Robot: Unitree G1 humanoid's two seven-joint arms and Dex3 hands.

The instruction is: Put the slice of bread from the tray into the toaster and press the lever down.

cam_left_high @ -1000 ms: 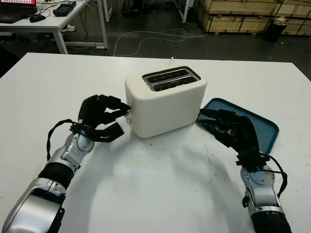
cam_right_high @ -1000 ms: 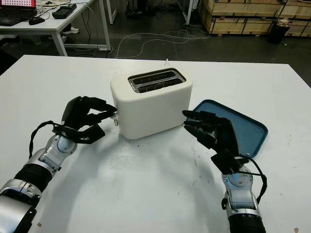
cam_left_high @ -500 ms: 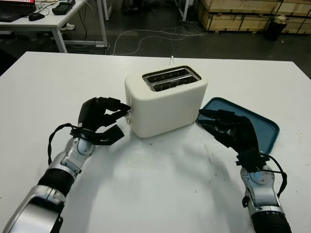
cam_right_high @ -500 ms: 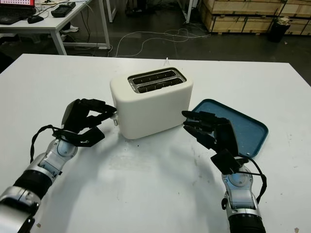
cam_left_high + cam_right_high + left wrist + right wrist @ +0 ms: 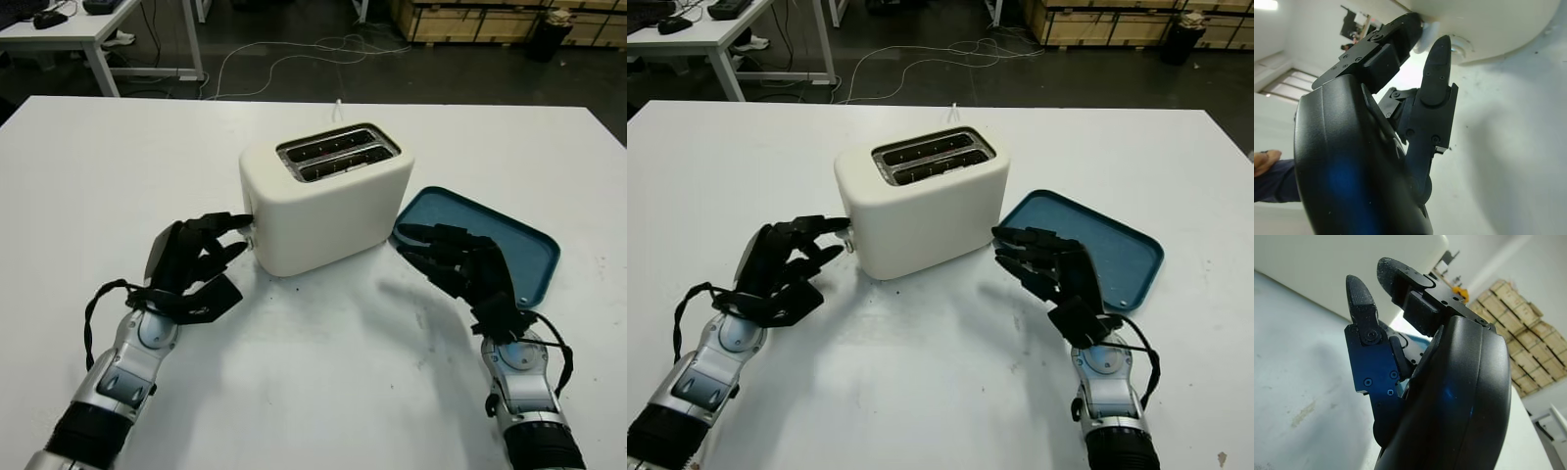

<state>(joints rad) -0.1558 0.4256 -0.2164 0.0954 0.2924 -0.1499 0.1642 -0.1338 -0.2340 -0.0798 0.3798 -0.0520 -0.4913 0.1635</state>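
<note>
White toaster (image 5: 328, 201) | left robot hand (image 5: 201, 257) at lever (image 5: 1426, 35)

Both head eyes look down over the worktop (image 5: 313, 392), sharing the toaster (image 5: 328, 201); wrist cameras hug each hand

Toaster (image 5: 328, 201) sitting mid-table (image 5: 313, 392), tray (image 5: 500, 240) lying just to its right; left hand (image 5: 191, 264) reaching toaster's left end, right hand (image 5: 460, 269) hovering btwn toaster & tray
</note>
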